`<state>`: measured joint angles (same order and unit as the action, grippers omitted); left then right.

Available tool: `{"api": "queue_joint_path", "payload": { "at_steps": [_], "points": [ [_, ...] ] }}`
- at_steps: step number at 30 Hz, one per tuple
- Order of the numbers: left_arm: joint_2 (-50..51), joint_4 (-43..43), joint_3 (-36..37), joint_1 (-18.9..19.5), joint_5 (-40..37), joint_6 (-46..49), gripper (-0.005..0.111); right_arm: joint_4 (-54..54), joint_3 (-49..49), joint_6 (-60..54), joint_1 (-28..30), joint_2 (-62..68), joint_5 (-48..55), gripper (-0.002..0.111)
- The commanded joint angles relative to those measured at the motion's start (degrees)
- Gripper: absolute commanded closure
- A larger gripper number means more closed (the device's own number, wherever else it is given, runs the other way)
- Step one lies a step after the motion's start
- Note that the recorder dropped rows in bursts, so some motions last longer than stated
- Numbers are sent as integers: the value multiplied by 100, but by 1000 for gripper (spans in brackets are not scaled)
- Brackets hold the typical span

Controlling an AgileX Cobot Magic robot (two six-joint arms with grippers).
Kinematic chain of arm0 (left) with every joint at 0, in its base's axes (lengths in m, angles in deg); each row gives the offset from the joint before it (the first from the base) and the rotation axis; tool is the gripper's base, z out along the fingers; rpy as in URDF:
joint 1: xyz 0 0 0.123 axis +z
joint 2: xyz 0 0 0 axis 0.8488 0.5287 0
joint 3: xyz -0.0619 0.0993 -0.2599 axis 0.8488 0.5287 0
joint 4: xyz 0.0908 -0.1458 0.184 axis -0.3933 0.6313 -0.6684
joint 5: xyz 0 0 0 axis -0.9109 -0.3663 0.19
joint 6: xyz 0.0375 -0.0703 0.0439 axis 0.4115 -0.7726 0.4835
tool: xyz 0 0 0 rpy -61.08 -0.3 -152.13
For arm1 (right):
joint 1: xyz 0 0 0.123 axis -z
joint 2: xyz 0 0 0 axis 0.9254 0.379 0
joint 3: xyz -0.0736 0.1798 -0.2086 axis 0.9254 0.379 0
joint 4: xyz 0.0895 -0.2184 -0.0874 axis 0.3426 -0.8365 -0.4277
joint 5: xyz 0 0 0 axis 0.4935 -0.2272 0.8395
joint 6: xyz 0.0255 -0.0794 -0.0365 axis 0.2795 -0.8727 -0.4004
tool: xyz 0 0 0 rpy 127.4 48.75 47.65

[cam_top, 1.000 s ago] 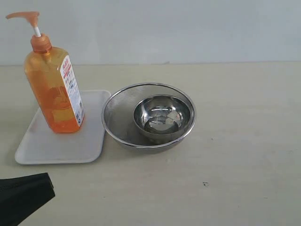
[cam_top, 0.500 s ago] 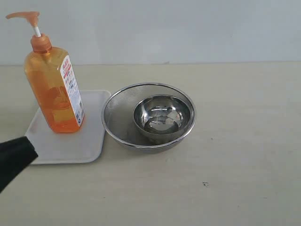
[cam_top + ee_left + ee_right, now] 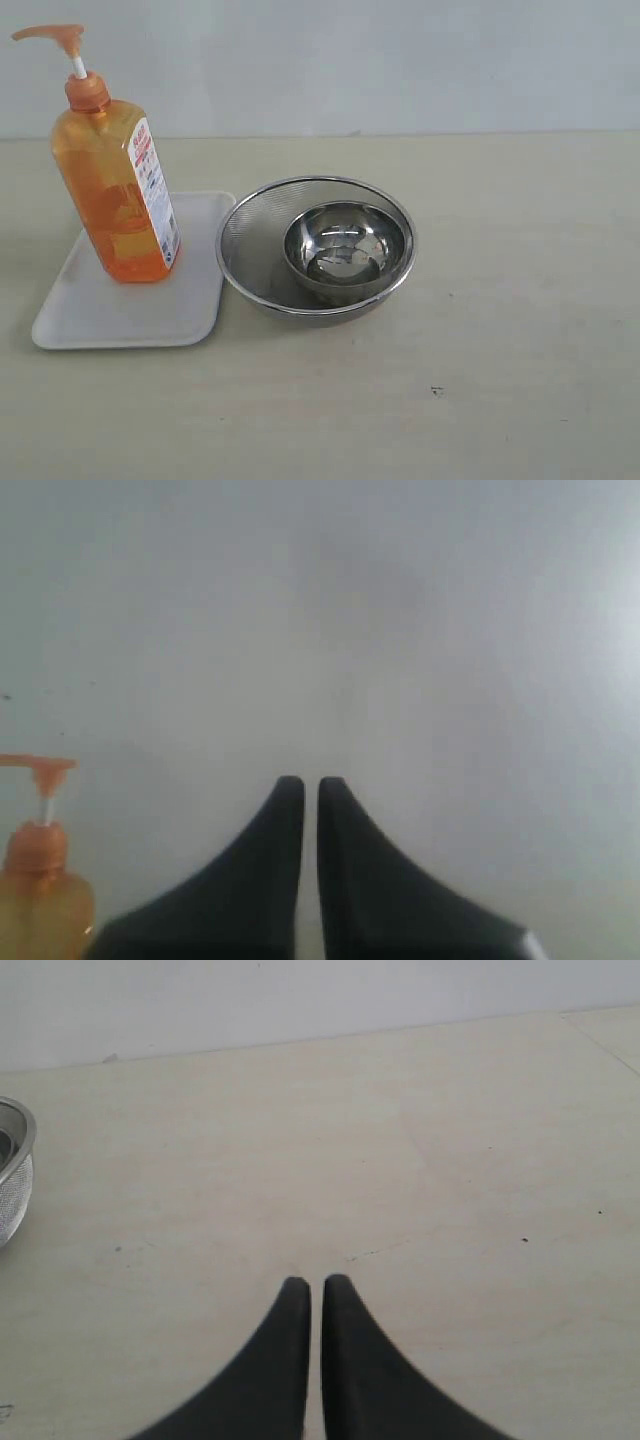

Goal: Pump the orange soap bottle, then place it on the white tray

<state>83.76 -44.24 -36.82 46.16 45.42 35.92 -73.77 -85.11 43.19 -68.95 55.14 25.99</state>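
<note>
Blurred orange soap bottle (image 3: 40,905), body cropped

orange soap bottle (image 3: 110,200): glossy plastic | white tray (image 3: 130,315): matt | bowl (image 3: 345,240): polished steel (mirror-like)

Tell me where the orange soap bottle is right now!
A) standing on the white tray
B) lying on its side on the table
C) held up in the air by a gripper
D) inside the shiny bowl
A: the orange soap bottle stands upright on the white tray, beside the mesh strainer, with no gripper on it.

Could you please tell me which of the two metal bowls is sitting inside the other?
The smaller, shiny solid steel bowl sits inside; the wider mesh strainer bowl holds it, its rim ringing it all round.
</note>
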Motion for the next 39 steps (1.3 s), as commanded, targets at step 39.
{"api": "queue_joint_path", "payload": {
  "at_steps": [39],
  "points": [
    [-1021,1674,23,604,-5062,1745,102,-30,-3,-6,13,-32,-40,108]
  ]
}}
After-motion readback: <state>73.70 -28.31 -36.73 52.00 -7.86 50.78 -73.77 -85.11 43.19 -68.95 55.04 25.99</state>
